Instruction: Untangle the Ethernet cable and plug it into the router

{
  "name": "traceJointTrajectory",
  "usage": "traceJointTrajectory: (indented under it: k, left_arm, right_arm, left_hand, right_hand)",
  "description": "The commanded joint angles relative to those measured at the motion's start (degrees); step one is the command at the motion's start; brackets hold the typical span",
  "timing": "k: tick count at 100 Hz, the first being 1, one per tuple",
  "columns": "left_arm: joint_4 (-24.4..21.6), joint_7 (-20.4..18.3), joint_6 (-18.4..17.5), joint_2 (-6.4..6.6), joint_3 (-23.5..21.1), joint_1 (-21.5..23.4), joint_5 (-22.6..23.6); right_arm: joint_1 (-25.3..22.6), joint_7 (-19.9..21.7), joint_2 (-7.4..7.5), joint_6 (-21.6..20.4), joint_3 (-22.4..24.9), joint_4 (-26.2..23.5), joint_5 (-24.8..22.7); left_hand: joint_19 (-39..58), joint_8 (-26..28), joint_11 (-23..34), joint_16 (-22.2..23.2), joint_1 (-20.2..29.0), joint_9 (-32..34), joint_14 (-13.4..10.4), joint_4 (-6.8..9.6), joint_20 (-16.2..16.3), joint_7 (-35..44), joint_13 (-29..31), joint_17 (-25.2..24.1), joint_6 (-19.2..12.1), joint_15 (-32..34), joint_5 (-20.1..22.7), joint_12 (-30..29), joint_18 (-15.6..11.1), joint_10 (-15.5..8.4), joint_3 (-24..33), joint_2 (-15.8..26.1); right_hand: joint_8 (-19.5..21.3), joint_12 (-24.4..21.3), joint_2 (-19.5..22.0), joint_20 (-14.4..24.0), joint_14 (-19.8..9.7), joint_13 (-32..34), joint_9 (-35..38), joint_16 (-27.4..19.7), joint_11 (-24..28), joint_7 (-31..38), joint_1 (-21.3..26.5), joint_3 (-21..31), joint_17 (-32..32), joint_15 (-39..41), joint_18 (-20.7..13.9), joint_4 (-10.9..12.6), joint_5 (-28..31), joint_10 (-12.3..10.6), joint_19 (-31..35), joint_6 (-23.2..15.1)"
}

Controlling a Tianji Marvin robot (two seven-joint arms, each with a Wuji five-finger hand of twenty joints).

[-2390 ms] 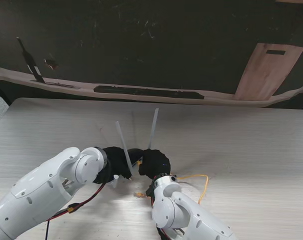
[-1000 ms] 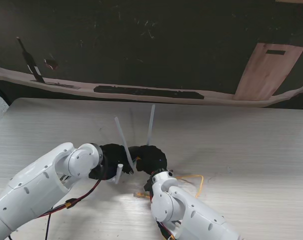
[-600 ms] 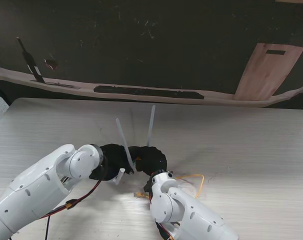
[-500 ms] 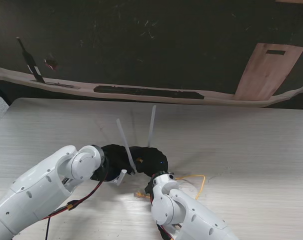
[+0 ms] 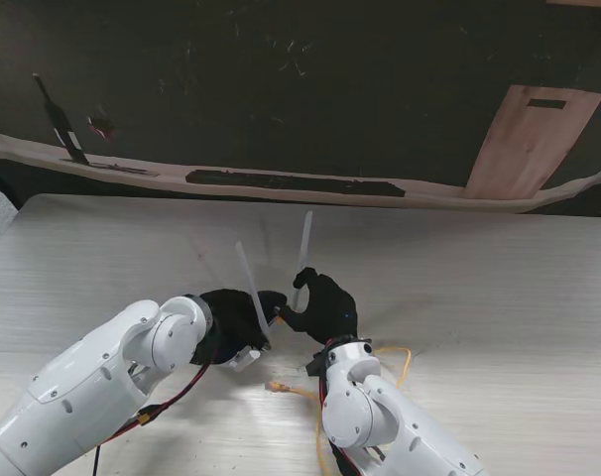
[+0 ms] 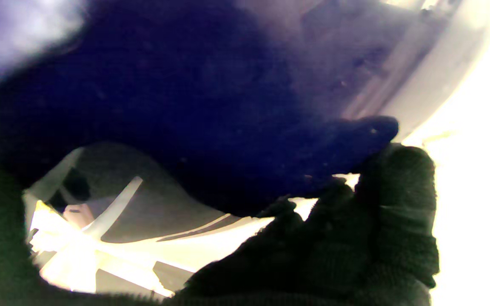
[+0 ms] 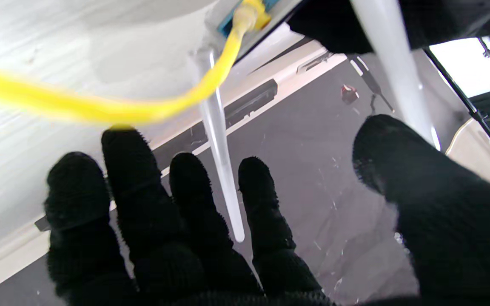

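Note:
My left hand (image 5: 233, 322), in a black glove, is shut on the white router (image 5: 243, 356); its body is mostly hidden under the fingers. Two thin antennas (image 5: 252, 291) stick up from it. My right hand (image 5: 326, 305) hovers just right of the router, open, with fingers (image 7: 138, 187) spread and nothing in them. In the right wrist view the yellow Ethernet cable (image 7: 151, 108) curves to a plug (image 7: 251, 10) sitting at a blue port on the router's edge. The rest of the cable (image 5: 404, 363) trails on the table to the right. A loose connector (image 5: 278, 387) lies nearer to me.
A red and black wire (image 5: 172, 400) hangs from my left forearm. A long dark strip (image 5: 296, 182) and a wooden board (image 5: 527, 142) lie beyond the table's far edge. The left wrist view is mostly dark and blurred by the glove (image 6: 377, 221).
My right hand has opened, spread its fingers and drawn back to the right, away from the router. The left hand still holds the router, now slightly turned.

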Motion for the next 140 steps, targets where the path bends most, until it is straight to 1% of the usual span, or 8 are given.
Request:
traceJointTrajectory:
  k: [1,16,29,40,59,75,104,140]
  left_arm:
    - [2.81,-2.98,1.06,0.57,0.64,2.46,1.27]
    - [3.12,-1.89,1.75,0.37,-1.00,2.25,5.01]
    - [4.45,-0.05,2.84,0.05,-1.47,1.46,7.50]
    - [6.17,2.10,3.90,-0.27,-1.18,0.53,9.53]
    - [10.34,8.37,9.23,-1.25,1.49,-1.60,12.12]
    - [14.58,15.07,10.62,-2.38,2.77,-3.08,12.32]
    - [16.27,17.81,11.55,-2.96,1.77,-3.27,11.54]
    - [15.78,20.95,14.63,-3.28,2.12,-1.71,13.78]
  right_arm:
    - [-1.36,0.34,0.84,-0.87,1.14,-1.53,-0.24]
    - [-3.85,0.30,1.78,-2.61,4.42,-3.97,-1.57]
    - [-6.28,-0.13,2.47,-4.43,7.35,-5.92,-2.89]
    - [-8.30,-0.47,3.00,-5.77,9.65,-7.34,-4.13]
    - [-10.94,-1.61,3.41,-7.52,12.78,-8.86,-5.43]
    - [-12.44,-2.34,3.54,-8.17,14.35,-9.62,-5.96]
    - [-13.82,-3.26,3.41,-8.52,15.34,-10.11,-5.73]
    - [-14.35,-4.18,2.97,-8.26,15.89,-10.43,-4.41]
  left_hand:
    - [-1.97,3.81,35.76,2.10,51.10,9.94,-21.97,-0.65,-0.46,47.90,7.17,-1.21,-32.51,23.73,4.96,3.25,-16.16,-33.18,26.84,7.18]
    - [-2.08,3.31,34.07,1.79,51.50,9.66,-21.31,-0.48,0.95,46.94,6.29,-2.11,-32.32,23.44,4.57,2.91,-16.96,-32.69,24.45,7.41]
    - [-4.69,1.38,29.79,1.83,50.76,8.79,-20.38,0.10,8.55,43.59,4.46,-3.35,-31.42,22.32,3.73,3.69,-18.25,-31.63,22.42,7.45]
    - [-4.99,0.38,28.43,1.66,48.99,8.53,-20.26,-0.39,9.77,41.64,3.48,-4.01,-31.25,22.05,3.67,3.33,-18.11,-31.24,21.68,6.55]
    - [-5.64,-1.32,28.80,-2.82,37.91,7.22,-20.51,-0.91,11.75,42.20,0.21,-5.39,-30.66,25.08,3.55,2.18,-17.08,-30.24,22.99,5.86]
    - [-8.38,-1.69,33.80,-4.92,24.54,-0.98,-19.60,2.84,11.39,38.35,-4.10,-9.26,-29.94,22.86,1.24,-4.96,-16.94,-29.33,22.79,13.30]
    - [-14.97,-6.86,22.69,-9.82,12.57,-16.74,-20.05,1.64,9.39,28.28,-22.96,-23.56,-31.03,12.44,-5.23,-13.01,-17.75,-28.75,15.40,15.17]
    - [-22.89,-9.38,18.98,-13.65,6.35,-22.51,-21.38,0.15,4.31,24.02,-30.83,-29.94,-29.89,4.66,-6.77,-15.59,-18.09,-28.29,6.24,13.85]
  right_hand:
    - [-0.88,-0.60,1.04,0.77,1.69,-1.12,-1.39,0.12,-0.63,-0.53,-1.36,-1.05,-1.46,-0.77,2.14,-0.48,-1.68,1.20,-0.99,-0.76]
    - [-1.05,-0.70,1.67,0.68,1.45,-2.82,-2.60,0.28,-1.05,-0.75,-1.22,-1.28,-3.05,-1.71,2.14,-0.33,-1.92,1.25,-1.67,-0.89]
    - [-1.12,-0.75,1.97,0.60,1.45,-3.49,-3.00,0.45,-1.22,-0.78,-1.10,-1.40,-3.76,-2.13,2.14,-0.22,-1.82,1.30,-1.92,-0.84]
    - [-1.19,-0.78,2.20,0.50,1.44,-3.94,-3.24,0.54,-1.33,-0.84,-1.14,-1.48,-4.27,-2.41,2.14,-0.19,-1.59,1.24,-2.09,-0.87]
    - [-1.67,-0.79,2.62,0.39,1.58,-3.97,-2.80,0.77,-1.29,-1.71,-1.09,-1.47,-4.42,-2.60,2.14,-0.10,-0.61,1.05,-2.16,0.22]
    - [-1.79,-0.88,3.10,0.32,1.71,-4.17,-3.00,0.83,-1.54,-1.89,-0.95,-1.24,-4.66,-2.82,2.14,0.02,-0.24,1.29,-2.27,-0.11]
    - [-1.56,-0.83,4.05,0.21,1.38,-4.30,-3.40,1.01,-1.49,-1.24,0.57,0.67,-4.80,-2.83,2.14,0.51,1.16,1.45,-2.24,0.01]
    - [-0.79,-0.72,5.55,0.12,1.55,-4.27,-3.46,1.22,-1.18,0.44,1.30,1.34,-4.78,-2.64,2.14,0.58,2.30,1.76,-2.13,1.31]
